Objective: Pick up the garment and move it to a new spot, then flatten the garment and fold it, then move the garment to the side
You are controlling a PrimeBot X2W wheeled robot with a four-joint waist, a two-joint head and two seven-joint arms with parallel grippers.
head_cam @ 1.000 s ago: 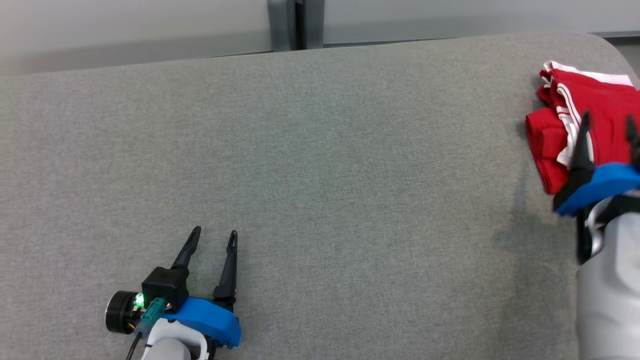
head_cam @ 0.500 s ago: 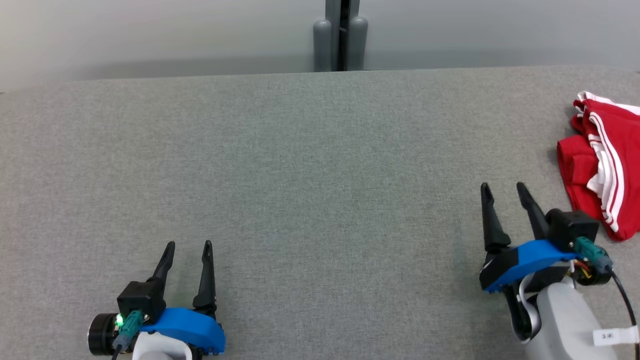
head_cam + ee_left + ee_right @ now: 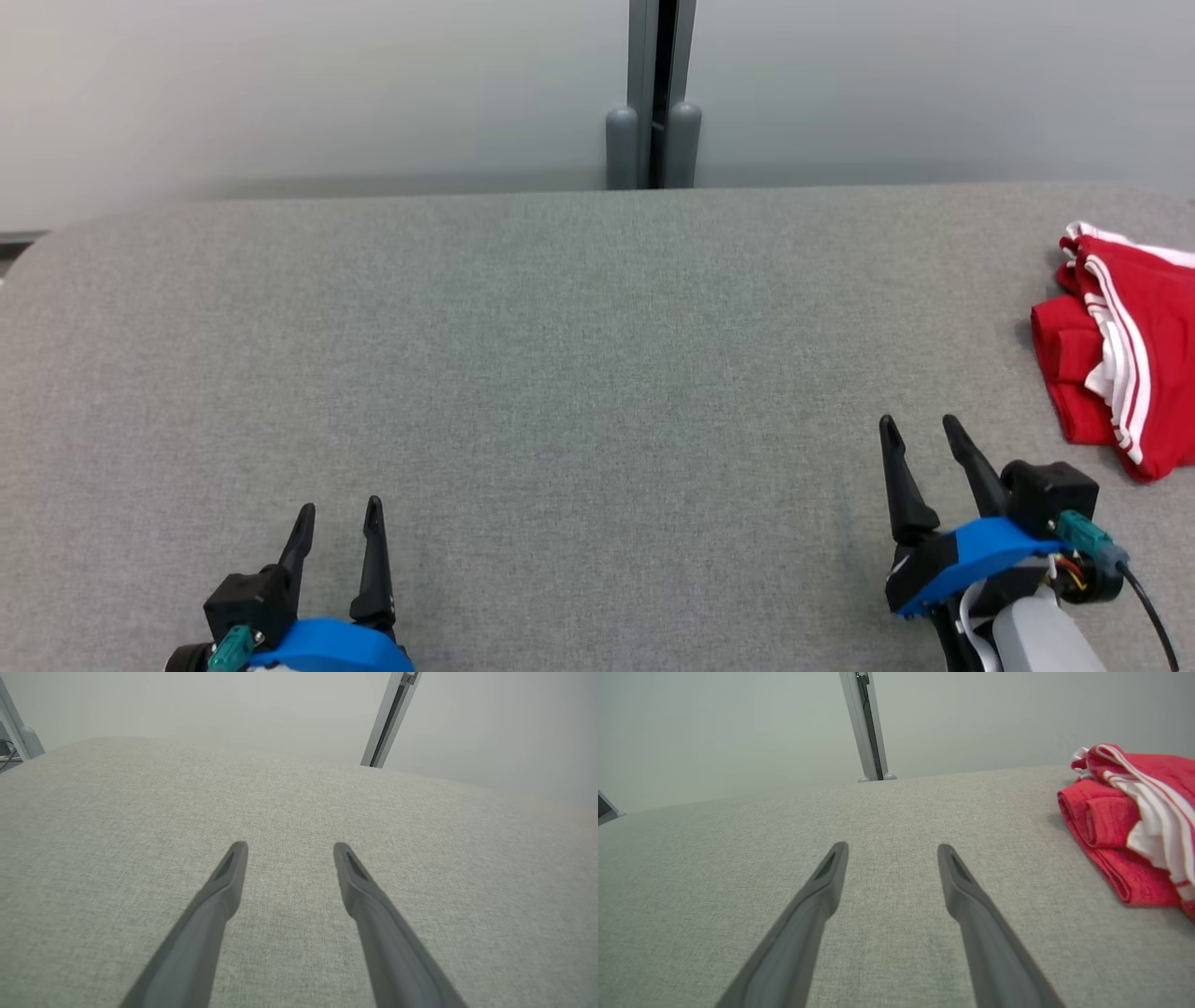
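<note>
The garment [image 3: 1120, 355] is red with white stripes and lies folded at the right edge of the grey fabric surface [image 3: 579, 373]; in the right wrist view the garment [image 3: 1125, 826] sits to the right of the fingers. My right gripper [image 3: 920, 429] stands open at the lower right, left of the garment and apart from it, holding nothing. My left gripper [image 3: 338, 511] is open at the lower left over bare fabric. Each wrist view shows its own gripper, left [image 3: 289, 847] and right [image 3: 892, 848], with fingers spread and nothing between them.
A pale wall runs behind the surface, with a grey vertical post [image 3: 661, 93] at its middle. The surface's rounded left corner [image 3: 37, 252] shows at the far left.
My right gripper has drawn back from over the garment to the lower right, leaving it lying. The head camera has shifted, so the whole picture has moved.
</note>
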